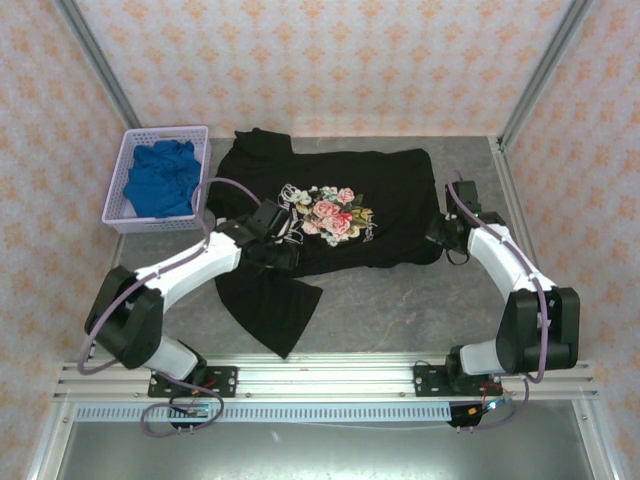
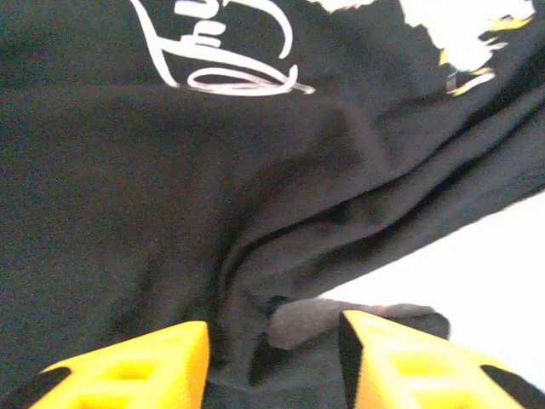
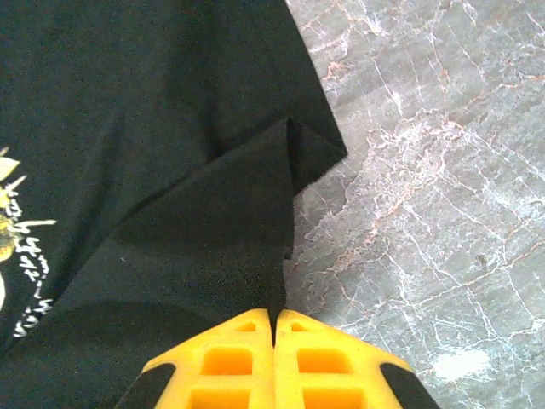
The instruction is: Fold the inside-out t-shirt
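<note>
- Grey marbled table [image 1: 400, 300] lies below us, with patterned walls behind.
- We see the black t-shirt [image 1: 390, 190] spread mid-table, graphic up; the left arm [image 1: 190, 265] crosses its near-left part.
- At far left, a lavender basket [image 1: 150, 221] holds a blue cloth [image 1: 160, 180].
- We find the left gripper [image 2: 272, 328] with jaws apart over fabric.
- The right gripper [image 3: 274, 336] pinches the shirt's right edge.

one t-shirt [image 1: 390, 190], one basket [image 1: 165, 131] (one cloth [image 1: 160, 180])

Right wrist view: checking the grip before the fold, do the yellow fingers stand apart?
No, the right gripper has its yellow fingers pressed together, with the edge of the black t-shirt reaching their tips.
</note>
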`<action>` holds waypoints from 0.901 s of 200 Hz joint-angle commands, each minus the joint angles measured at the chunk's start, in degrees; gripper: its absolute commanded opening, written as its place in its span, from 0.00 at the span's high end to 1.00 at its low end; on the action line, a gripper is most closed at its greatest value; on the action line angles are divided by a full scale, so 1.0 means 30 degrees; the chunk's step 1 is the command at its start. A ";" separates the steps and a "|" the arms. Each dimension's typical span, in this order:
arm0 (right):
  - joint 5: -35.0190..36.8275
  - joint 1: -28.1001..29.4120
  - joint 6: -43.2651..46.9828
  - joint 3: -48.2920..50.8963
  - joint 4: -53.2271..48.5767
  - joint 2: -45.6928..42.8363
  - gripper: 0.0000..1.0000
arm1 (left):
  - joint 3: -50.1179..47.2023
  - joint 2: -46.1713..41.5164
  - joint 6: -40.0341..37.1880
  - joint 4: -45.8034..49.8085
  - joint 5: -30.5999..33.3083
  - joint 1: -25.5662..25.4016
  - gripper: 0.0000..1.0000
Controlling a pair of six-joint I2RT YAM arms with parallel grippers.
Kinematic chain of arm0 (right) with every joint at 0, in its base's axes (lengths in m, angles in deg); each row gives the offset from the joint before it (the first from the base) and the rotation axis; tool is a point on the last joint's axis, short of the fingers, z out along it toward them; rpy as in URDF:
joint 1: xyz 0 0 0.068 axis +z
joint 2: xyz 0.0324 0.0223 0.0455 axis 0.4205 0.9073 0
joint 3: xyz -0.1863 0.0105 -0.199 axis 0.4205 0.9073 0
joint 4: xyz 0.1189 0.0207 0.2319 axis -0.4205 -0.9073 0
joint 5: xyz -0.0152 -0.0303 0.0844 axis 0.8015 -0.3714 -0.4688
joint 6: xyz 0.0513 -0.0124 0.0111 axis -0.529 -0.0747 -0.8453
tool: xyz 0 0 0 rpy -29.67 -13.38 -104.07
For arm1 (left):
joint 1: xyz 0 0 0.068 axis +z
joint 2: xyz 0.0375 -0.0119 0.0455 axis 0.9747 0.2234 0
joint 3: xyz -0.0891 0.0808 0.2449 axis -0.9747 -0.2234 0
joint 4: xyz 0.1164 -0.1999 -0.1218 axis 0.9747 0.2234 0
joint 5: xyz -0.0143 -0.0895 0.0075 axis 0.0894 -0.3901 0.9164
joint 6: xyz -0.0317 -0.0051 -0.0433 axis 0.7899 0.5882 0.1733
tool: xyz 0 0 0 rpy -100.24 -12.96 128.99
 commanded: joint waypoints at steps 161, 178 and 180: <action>-0.1984 0.0170 0.1344 -0.1303 0.0818 0.1113 1.00 | -0.4188 0.1800 0.5705 0.3172 -0.0872 -0.9114 0.31; -0.1812 0.0170 0.1397 -0.1302 0.0761 0.1080 1.00 | -0.4318 0.2185 0.5832 0.3338 -0.0768 -0.9443 0.39; -0.1782 0.0170 0.1404 -0.1302 0.0760 0.1081 1.00 | -0.4341 0.2208 0.5844 0.3363 -0.0746 -0.9473 0.41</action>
